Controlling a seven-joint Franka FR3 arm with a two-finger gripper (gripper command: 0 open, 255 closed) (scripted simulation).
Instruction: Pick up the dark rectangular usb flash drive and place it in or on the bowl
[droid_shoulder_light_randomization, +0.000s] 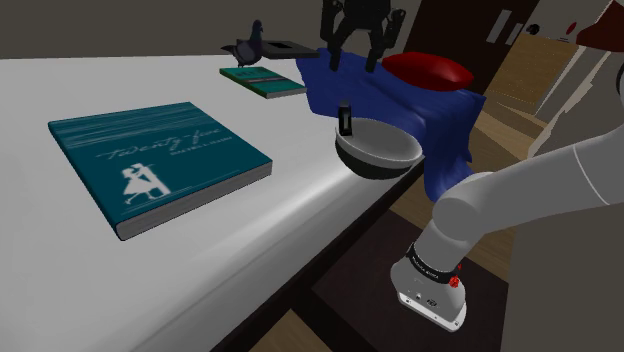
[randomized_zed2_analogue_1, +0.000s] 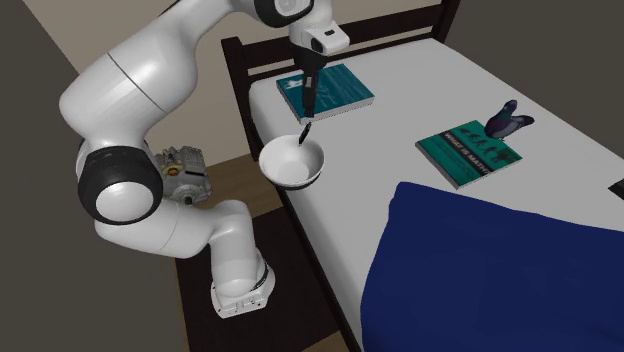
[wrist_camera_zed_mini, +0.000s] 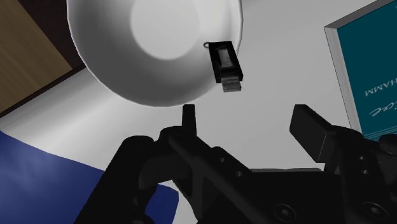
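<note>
Black pincer (wrist_camera_zed_mini: 248, 124), boxy drive (wrist_camera_zed_mini: 226, 63), round bowl (wrist_camera_zed_mini: 153, 51)

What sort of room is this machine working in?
Most likely a bedroom: the work surface is a bed with a white sheet, a dark blue blanket covers part of it, and a red pillow lies on the blanket.

A bed (randomized_zed2_analogue_1: 560, 110) with a white sheet and a dark frame is seen. A bowl (randomized_zed2_analogue_1: 295, 182) is set at its edge, near a large teal book (droid_shoulder_light_randomization: 160, 160). A second teal book (randomized_zed2_analogue_1: 467, 155) is laid farther along, with a dark pigeon figure (randomized_zed2_analogue_1: 505, 120) just beside it. Part of the sheet is covered by a blue blanket (randomized_zed2_analogue_1: 480, 270), beyond which a red cushion (droid_shoulder_light_randomization: 428, 70) is seen.
</note>
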